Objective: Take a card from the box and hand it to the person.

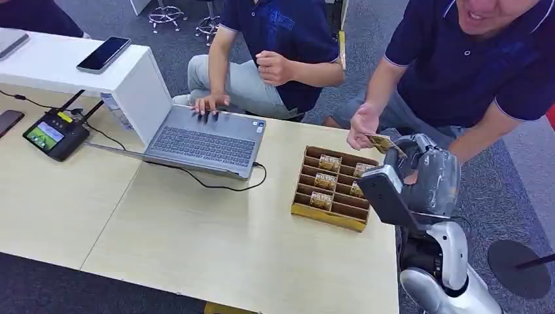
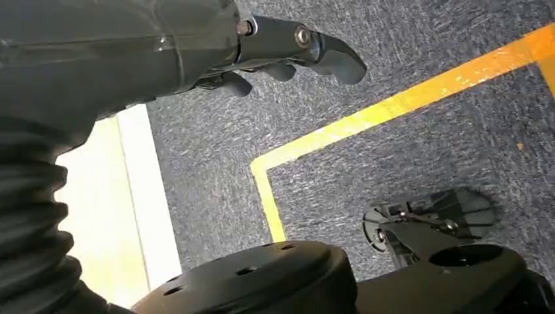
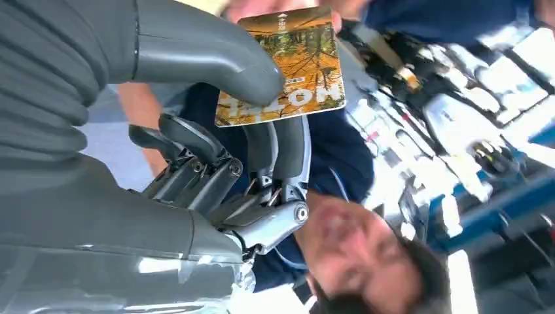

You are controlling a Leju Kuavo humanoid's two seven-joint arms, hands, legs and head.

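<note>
A wooden slotted box (image 1: pixel 332 188) with several orange cards stands on the table's right side. My right hand (image 1: pixel 419 167) is raised beside it and pinches an orange card (image 1: pixel 381 142) between thumb and fingers. In the right wrist view the card (image 3: pixel 294 62) shows a forest print, with my thumb (image 3: pixel 216 55) pressed on it. A person's hand (image 1: pixel 362 125) touches the card's far end. My left hand (image 2: pixel 288 55) hangs over grey carpet, fingers loosely curled and holding nothing.
An open laptop (image 1: pixel 203 140) with a cable sits mid-table, another person's hand on it. A small black screen device (image 1: pixel 53 134) lies at the left, a phone (image 1: pixel 103 53) on the white counter. Yellow floor tape (image 2: pixel 393 108) crosses the carpet.
</note>
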